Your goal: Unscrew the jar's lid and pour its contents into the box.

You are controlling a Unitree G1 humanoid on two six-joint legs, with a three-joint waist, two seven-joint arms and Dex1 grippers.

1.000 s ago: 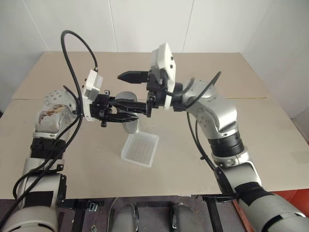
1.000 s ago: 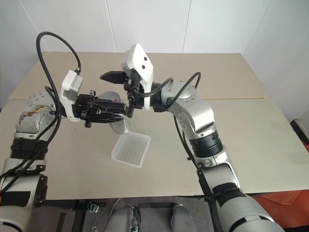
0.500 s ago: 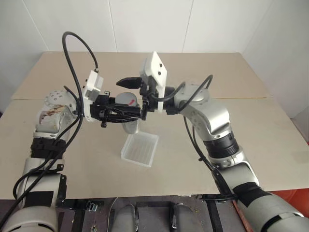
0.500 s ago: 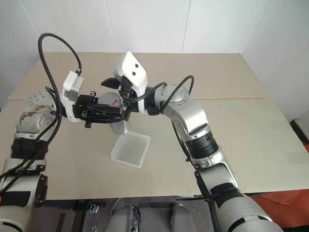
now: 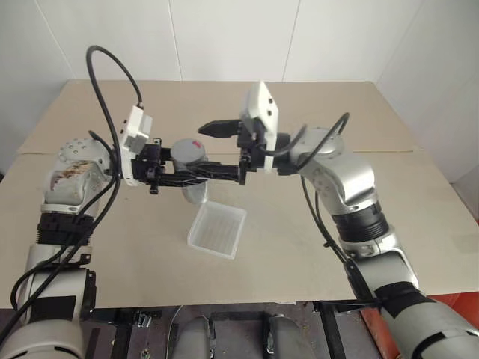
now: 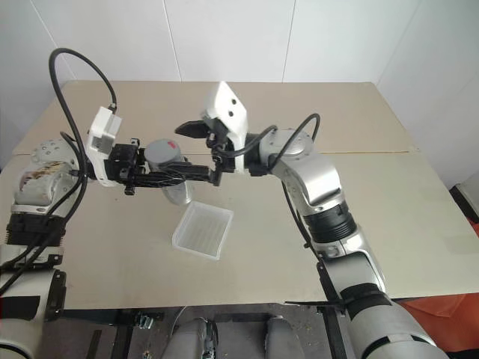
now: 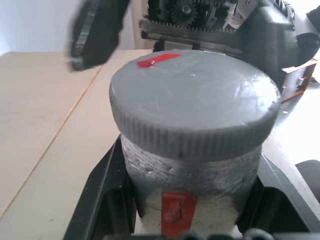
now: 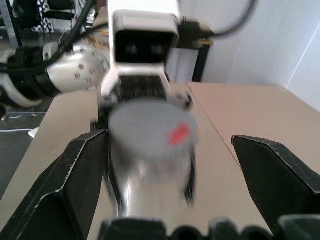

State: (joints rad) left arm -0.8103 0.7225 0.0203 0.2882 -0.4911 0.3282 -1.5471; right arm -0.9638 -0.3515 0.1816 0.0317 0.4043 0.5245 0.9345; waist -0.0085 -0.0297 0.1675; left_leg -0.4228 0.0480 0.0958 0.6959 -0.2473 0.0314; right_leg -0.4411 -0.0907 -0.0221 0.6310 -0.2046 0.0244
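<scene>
My left gripper (image 5: 196,170) is shut on the jar (image 7: 190,175), which hangs upright above the table just behind the box (image 5: 217,230). Its black fingers (image 7: 100,200) clamp the silvery sides below the lid (image 5: 187,152). The lid is grey, sits on the jar and bears a red mark on top. My right gripper (image 5: 222,149) is open and stands level just to the right of the lid, one finger (image 7: 95,30) above and past it, touching nothing. The contents are hidden inside the jar. The box is a shallow translucent white tray lying flat on the table.
The tan table (image 5: 314,239) runs wide on all sides, with a seam across its middle. White walls stand behind its far edge. Black cables loop up from both wrists.
My open right gripper came in over the lid half a second ago and has since drawn back to the right. The jar stays clamped in my left gripper with the lid on.
</scene>
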